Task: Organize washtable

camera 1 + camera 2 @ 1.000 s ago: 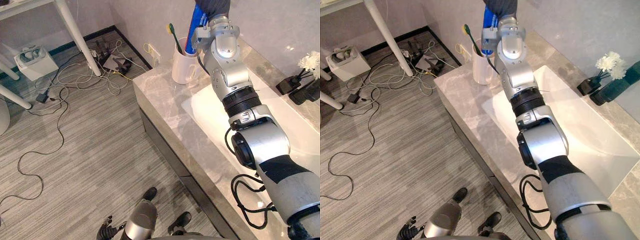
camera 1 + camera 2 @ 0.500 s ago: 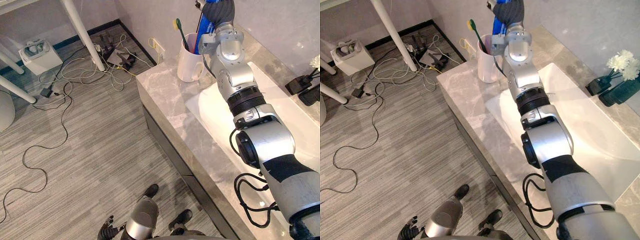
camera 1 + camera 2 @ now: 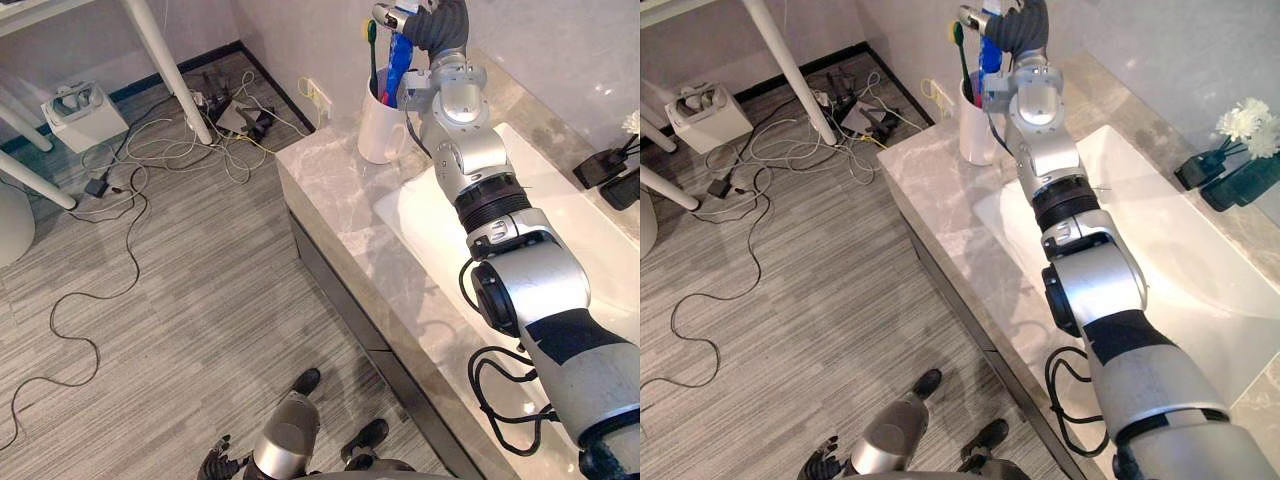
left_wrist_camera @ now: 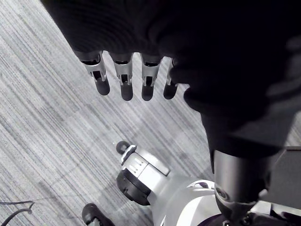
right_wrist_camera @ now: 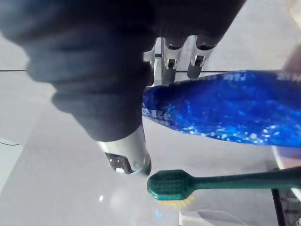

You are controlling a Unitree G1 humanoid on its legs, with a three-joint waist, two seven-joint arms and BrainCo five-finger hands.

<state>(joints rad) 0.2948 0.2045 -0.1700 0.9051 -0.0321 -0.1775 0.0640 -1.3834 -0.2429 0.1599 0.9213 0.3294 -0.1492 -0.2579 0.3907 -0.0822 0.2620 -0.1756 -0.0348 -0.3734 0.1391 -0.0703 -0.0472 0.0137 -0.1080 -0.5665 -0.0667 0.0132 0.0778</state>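
Blue tube (image 5: 221,113) in white cup

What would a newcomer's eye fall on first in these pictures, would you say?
The right hand, far out over the marble counter, is open, letting go of a blue tube that dips into the white cup at the counter's corner. A green toothbrush stands in that cup, and loose cables tangle on the floor.
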